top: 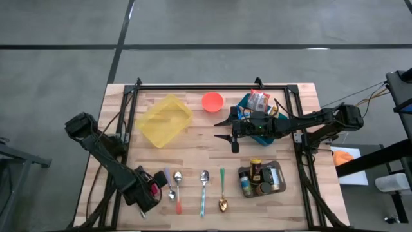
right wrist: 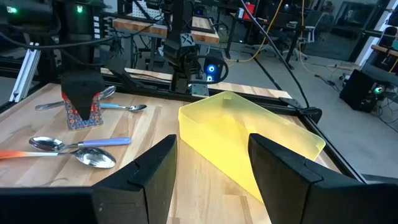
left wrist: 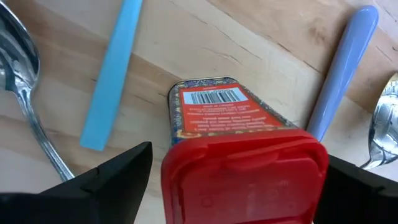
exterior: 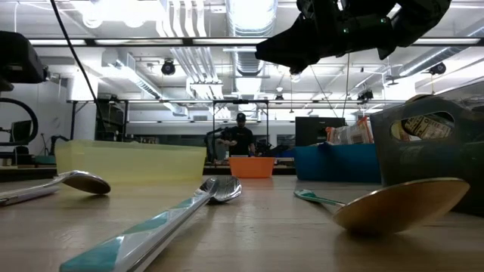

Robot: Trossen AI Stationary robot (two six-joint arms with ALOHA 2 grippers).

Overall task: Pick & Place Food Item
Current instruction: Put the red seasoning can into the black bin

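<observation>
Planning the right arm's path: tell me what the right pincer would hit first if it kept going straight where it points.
Likely the yellow container: the right pincer, open and empty, frames it dead ahead in its wrist view. It hangs above the table, so depth is unclear; it might pass over the container's rim.

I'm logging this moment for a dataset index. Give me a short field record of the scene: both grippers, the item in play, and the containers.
left gripper: open, straddling the red-capped spice tin, near table edge
right gripper: open, empty, above mid-table
yellow bin: empty
orange bowl: far side
blue bin: holds packaged food
spoons: near edge
</observation>
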